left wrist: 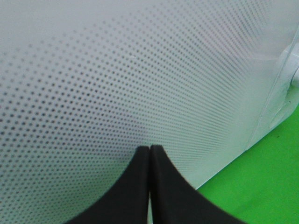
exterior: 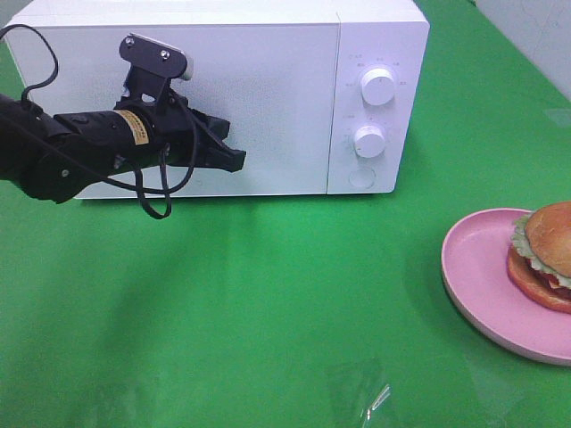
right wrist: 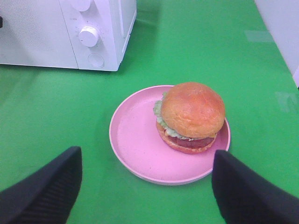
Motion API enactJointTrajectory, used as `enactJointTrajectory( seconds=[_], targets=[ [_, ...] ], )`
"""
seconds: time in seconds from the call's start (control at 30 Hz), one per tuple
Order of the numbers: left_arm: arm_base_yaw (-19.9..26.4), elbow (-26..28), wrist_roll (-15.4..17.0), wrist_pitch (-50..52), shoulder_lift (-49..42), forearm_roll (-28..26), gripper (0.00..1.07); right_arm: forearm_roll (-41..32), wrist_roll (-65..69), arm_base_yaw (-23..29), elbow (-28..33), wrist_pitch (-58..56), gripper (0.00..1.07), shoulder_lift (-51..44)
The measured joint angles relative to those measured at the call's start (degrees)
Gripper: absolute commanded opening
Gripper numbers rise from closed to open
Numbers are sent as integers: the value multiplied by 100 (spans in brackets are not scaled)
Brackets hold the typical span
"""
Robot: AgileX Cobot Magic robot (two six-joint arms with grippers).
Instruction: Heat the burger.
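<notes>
**Closed left gripper at the microwave door, burger on its plate**

No brand name can be read anywhere; around the two white knobs (exterior: 378, 86) of the microwave (exterior: 268, 53) there is small grey printing, too small to read; a yellow label (exterior: 136, 127) sits on the left arm, its writing also not legible.

The surface is a bright green cloth (exterior: 268, 303), a little glossy; a pale wall shows at the far right corner.

The left gripper (exterior: 234, 160) has its jaws pressed together and holds nothing; its tips are close to the dotted door (left wrist: 140, 70) of the microwave.

The right gripper (right wrist: 145, 186) stands wide apart and empty, above the near edge of the pink plate (right wrist: 135, 140); the burger (right wrist: 190, 116) lies on this plate, toward one side, well apart from the microwave.
</notes>
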State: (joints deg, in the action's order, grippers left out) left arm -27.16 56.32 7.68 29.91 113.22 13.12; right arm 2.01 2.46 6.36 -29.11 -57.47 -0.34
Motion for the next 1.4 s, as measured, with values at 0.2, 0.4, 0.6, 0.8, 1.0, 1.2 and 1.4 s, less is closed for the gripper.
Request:
enactJointTrajectory(
  seconds=[0.2, 0.4, 0.6, 0.8, 1.0, 1.2, 1.4],
  targets=[
    [-126, -97, 74, -338, -246, -504, 4, 0, 0, 0, 0, 0, 75, 0],
    [-281, -493, 115, -854, -848, -796, 73, 0, 0, 0, 0, 0, 75, 0],
    [-395, -590, 160, -2595, -1553, -819, 102, 0, 0, 0, 0, 0, 75, 0],
    [-395, -590, 63, -5036, -2452, -596, 102, 0, 0, 0, 0, 0, 75, 0],
    [-395, -590, -52, -6371, -3146, -160, 102, 0, 0, 0, 0, 0, 75, 0],
    [-395, -590, 29, -7981, -3873, -86, 101, 0, 0, 0, 0, 0, 75, 0],
    [235, -590, 172, -9064, -4446, -34, 100, 0, 0, 0, 0, 0, 75, 0]
  ],
)
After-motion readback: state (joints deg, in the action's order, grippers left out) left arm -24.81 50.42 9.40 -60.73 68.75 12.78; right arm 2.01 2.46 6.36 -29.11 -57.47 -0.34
